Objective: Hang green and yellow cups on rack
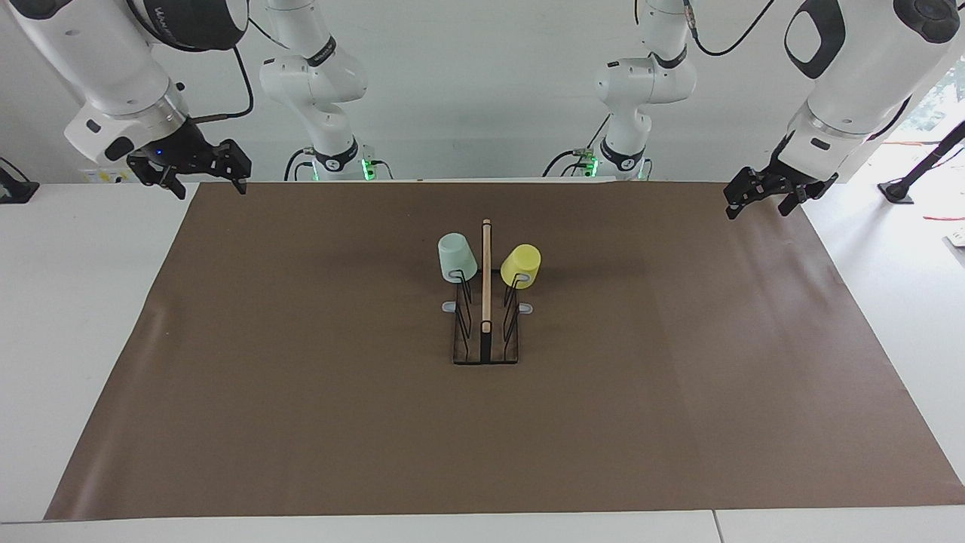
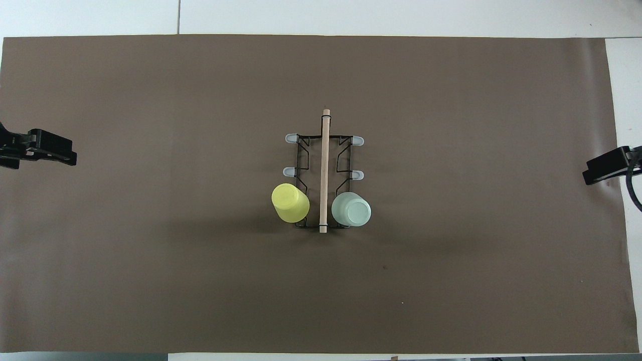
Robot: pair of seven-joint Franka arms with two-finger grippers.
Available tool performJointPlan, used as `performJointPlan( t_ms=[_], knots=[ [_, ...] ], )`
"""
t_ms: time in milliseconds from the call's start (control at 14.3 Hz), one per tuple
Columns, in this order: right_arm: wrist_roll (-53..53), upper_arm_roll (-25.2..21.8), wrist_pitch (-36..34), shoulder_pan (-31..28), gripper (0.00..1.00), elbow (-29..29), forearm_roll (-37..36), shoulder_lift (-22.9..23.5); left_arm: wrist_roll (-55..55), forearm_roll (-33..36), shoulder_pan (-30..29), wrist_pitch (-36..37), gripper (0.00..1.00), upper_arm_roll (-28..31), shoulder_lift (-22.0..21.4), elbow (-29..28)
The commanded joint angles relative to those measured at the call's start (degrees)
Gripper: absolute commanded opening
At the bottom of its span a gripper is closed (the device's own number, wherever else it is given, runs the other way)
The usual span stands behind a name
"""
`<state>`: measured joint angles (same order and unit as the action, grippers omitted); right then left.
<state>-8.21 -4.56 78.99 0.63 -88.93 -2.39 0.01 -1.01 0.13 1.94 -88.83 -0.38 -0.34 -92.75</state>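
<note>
The left arm's black two-finger hand (image 1: 761, 197) hangs in air over the edge of the brown paper mat (image 1: 301, 392) at the left arm's end of the counter (image 1: 68, 317), fingers spread, released, nothing betw. them. In the overhead view only its tip (image 2: 47, 149) shows at the mat edge. The right arm's black two-finger hand (image 1: 205, 172) is raised over the middle of the mat edge at the right arm's end, also released w/ fingers apart and holding nothing; in overhead view its tip (image 2: 604, 169) is at the edge of the mat. Both hands are well apart from the task things.

In the middle of the mat stands the black wire rack w/ flat dark base and upright light wooden centre bar (image 1: 486, 332). On it hang 2 small tapered plastic cups, both mouth down, each over one prong, on the pair of prongs nearest to the robots. The pale mint green cup (image 1: 457, 258) is on the side toward the right arm's end, the bright yellow cup (image 1: 521, 265) on the side toward the left arm's end, the wooden bar betw. them. The yellow one is tilted outward a bit. The other grey-tipped prongs (image 2: 291, 138) are bare; 4 of them show in overhead view. Inside of the cups is not visible.
</note>
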Motion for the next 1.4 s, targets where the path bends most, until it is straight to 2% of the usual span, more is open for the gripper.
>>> performJointPlan(
  t_ms=[0,560,770,1049,1329],
  knots=[
    [1.79,-0.36,1.33,-0.01,1.00,-1.86,-0.25,-1.15,0.39,0.84,-0.19,0.24,1.00,-0.06,-0.80,-0.86],
    [0.13,-0.45,2.57,-1.33,1.00,-1.86,-0.07,-1.32,0.39,0.84,-0.19,0.24,1.00,-0.06,-0.80,-0.86],
    [-0.14,-0.36,2.39,-3.61,1.00,-1.86,0.10,-1.50,0.39,0.84,-0.19,0.24,1.00,-0.06,-0.80,-0.86],
    [0.29,-0.18,2.65,-3.70,1.00,0.86,1.33,-1.06,0.39,0.84,-0.19,0.24,1.00,-0.06,-0.80,-0.86],
    [2.58,0.17,4.06,-3.09,1.00,0.86,1.42,-0.97,0.39,0.84,-0.19,0.24,1.00,-0.06,-0.80,-0.86]
  ],
)
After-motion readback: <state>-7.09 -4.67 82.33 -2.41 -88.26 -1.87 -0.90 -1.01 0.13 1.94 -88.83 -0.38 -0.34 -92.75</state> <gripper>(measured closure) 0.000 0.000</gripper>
